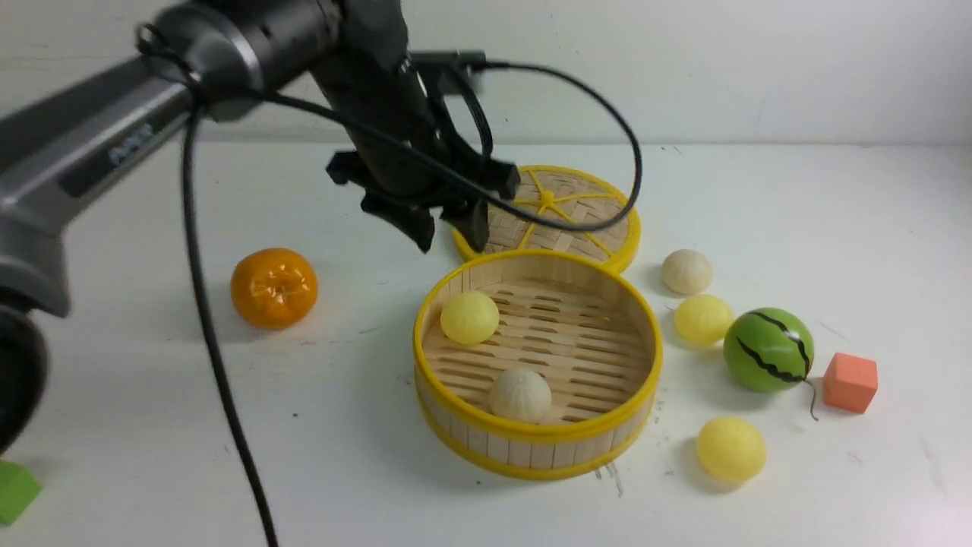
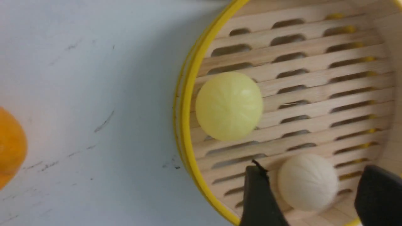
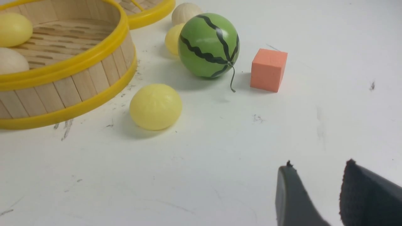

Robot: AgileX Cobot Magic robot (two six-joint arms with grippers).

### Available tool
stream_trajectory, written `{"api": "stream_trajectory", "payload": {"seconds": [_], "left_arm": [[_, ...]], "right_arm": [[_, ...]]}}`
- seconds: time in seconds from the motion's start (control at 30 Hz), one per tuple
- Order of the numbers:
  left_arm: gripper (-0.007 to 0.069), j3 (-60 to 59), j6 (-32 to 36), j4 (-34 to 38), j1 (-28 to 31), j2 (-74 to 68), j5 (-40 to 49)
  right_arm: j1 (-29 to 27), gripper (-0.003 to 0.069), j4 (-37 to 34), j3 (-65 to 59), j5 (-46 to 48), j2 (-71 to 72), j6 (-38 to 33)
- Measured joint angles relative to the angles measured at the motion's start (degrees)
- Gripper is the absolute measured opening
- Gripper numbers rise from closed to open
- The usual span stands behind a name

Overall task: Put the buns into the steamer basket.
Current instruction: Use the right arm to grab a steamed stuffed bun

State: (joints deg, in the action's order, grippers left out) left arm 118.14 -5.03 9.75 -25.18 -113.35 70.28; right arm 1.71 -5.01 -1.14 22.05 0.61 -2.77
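- Bearing blurred, unreadable lettering: left arm (image 1: 137,144).
- Round yellow-rimmed bamboo steamer basket (image 1: 539,433), on table (image 1: 342,456); two buns inside.
- Left tool (image 2: 314,175), right tool (image 3: 318,164): jaws parted, both unladen.
- Small round buns, pale yellow (image 1: 730,450) and off-white (image 1: 687,271): three outside; probably light, smooth, prone to roll; grasp across the middle.

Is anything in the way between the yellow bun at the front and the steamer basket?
Nothing visible stands between the yellow bun and the steamer basket, just table; only the basket's raised rim must be cleared.
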Motion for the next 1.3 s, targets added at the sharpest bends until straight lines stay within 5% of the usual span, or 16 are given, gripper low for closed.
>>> {"api": "stream_trajectory", "payload": {"seconds": [0.03, 0.2, 0.43, 0.87, 1.3], "left_arm": [[0.0338, -0.2, -0.2, -0.1, -0.1, 0.6, 0.0], [-0.001, -13.6, -1.4, -1.1, -2.4, 20.1, -0.1], [-0.0013, -46.3, -0.8, -1.1, -7.6, 47.3, -20.4], [-0.0013, -102.7, -0.8, 1.9, -8.4, 95.7, -64.2], [-0.0013, -114.4, -0.8, 2.0, -8.4, 109.2, -66.3]], "right_arm": [[0.0, 0.0239, 0.0, 0.0, 0.0, 0.0, 0.0], [0.0, 0.0239, 0.0, 0.0, 0.0, 0.0, 0.0], [0.0, 0.0239, 0.0, 0.0, 0.0, 0.0, 0.0], [0.0, 0.0239, 0.0, 0.0, 0.0, 0.0, 0.0], [0.0, 0.0239, -4.3, -0.2, -1.7, 0.0, 1.6]]}}
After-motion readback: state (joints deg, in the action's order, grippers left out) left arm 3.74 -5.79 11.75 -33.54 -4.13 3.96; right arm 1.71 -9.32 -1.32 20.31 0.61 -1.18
